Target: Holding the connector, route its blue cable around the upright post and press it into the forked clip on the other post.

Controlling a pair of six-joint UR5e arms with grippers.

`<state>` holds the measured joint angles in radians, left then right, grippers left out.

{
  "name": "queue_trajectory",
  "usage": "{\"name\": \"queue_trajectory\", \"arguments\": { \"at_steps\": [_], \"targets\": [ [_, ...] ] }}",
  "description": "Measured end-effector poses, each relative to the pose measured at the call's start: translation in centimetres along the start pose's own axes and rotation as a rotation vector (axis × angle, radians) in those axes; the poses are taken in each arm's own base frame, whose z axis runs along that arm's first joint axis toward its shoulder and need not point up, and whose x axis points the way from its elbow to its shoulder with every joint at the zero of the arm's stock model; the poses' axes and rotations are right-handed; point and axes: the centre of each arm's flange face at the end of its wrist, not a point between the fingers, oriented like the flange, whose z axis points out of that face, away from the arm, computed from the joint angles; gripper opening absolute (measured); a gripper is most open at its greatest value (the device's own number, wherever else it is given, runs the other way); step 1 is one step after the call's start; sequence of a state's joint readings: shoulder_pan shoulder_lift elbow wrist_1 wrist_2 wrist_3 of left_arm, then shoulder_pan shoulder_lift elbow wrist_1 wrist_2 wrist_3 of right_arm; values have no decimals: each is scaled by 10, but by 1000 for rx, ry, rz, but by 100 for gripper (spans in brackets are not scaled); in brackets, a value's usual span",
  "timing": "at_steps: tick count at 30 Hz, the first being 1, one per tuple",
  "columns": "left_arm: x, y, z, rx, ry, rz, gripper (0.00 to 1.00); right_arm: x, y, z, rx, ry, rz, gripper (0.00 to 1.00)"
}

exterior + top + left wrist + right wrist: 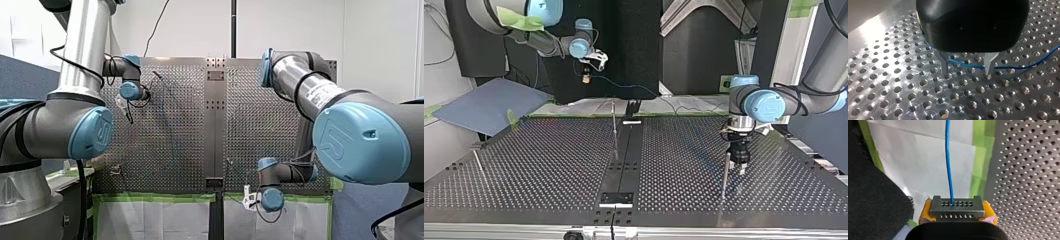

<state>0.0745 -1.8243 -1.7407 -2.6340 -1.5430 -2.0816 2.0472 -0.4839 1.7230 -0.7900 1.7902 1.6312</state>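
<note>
Firmly, the grey connector (pixel 956 207) was clamped between the right gripper's (pixel 957 213) yellow pads, raised beyond the table's (pixel 1023 170) taped edge. Its blue cable (pixel 948 162) was run past the left gripper (pixel 966 73), spread open, tips at the table.

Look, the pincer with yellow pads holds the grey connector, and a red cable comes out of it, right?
Not quite. The cable is blue, not red; the right wrist view shows it. The rest is right: my right pincer, with yellow pads, holds the grey connector, and the cable comes out of it.
</note>
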Motion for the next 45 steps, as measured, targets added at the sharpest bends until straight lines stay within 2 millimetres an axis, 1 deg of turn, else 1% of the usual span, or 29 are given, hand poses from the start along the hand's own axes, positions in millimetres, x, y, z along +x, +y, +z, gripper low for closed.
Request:
{"name": "queue_trajectory", "arguments": {
  "at_steps": [10, 16, 20, 30, 35, 39, 45],
  "targets": [
    [0, 0, 0, -1, 0, 0, 71, 35, 15, -18, -10, 54, 19, 0],
    [0, 0, 0, -1, 2, 0, 71, 65, 19, -22, -8, 92, 25, 0],
    [0, 0, 0, -2, 2, -2, 71, 89, 18, -24, 6, 127, 28, 0],
    [0, 1, 0, -10, -2, -11, 71, 149, 8, -32, 96, 232, 40, 0],
    [0, 1, 0, -12, -2, -11, 71, 180, 9, -37, 118, 284, 50, 0],
    [0, 2, -1, -16, -4, -12, 71, 188, 9, -39, 121, 298, 53, 0],
    [0, 2, -1, -21, -5, -12, 71, 182, 16, -41, 125, 299, 65, 0]
  ]
}}
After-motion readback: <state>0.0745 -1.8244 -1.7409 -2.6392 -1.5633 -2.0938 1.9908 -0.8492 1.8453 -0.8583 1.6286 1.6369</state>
